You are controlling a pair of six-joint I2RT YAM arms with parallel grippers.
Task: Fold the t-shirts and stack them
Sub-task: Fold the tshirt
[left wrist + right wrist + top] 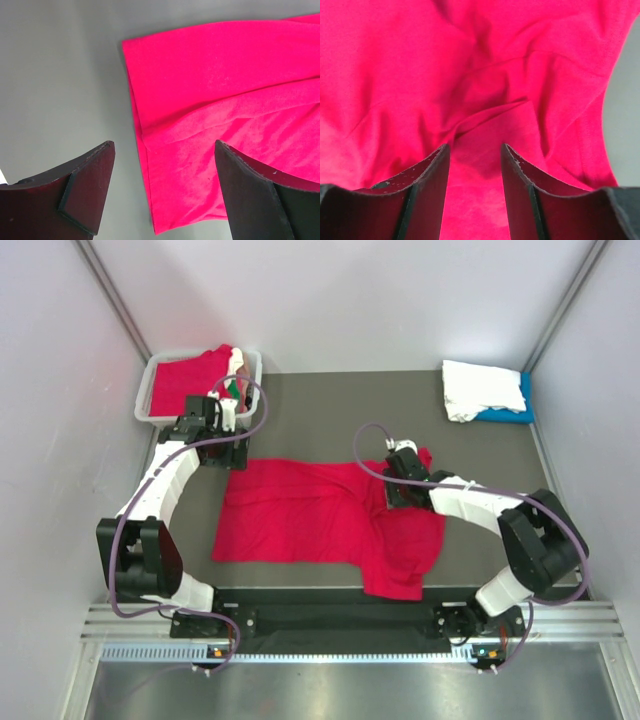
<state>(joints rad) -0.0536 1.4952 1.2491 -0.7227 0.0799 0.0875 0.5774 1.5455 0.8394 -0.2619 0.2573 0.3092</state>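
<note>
Inspection of the work surface finds one bright red short-sleeved cloth t-shirt (300,515) spread out on the dark grey table (330,400), occupying the centre and running toward the 5 o'clock side, where a bunched portion reaches toward the near edge. The shirt is not lying fully flat: creases cross its body and one long fold line shows near its 9 o'clock edge. The left gripper (235,458) hovers above the shirt's 10 o'clock corner, its jaws spread wide with nothing between them. In the left wrist view one finger sits over bare table and the other over red cloth, and the shirt's edge runs between them. The right gripper (395,490) is down on the shirt's 2 o'clock portion. Its jaws stand at a narrow gap with red cloth showing in that gap, and a raised ridge of fabric lies just ahead of the fingertips. Whether any cloth is actually pinched cannot be told. At the table's 10 o'clock corner sits a pale translucent plastic tub (143,400) holding another crumpled red t-shirt (190,375), which partly hangs over its far rim. At the 2 o'clock corner, well apart from both grippers, a folded white t-shirt (482,388) rests on top of a folded blue t-shirt (512,415).
</note>
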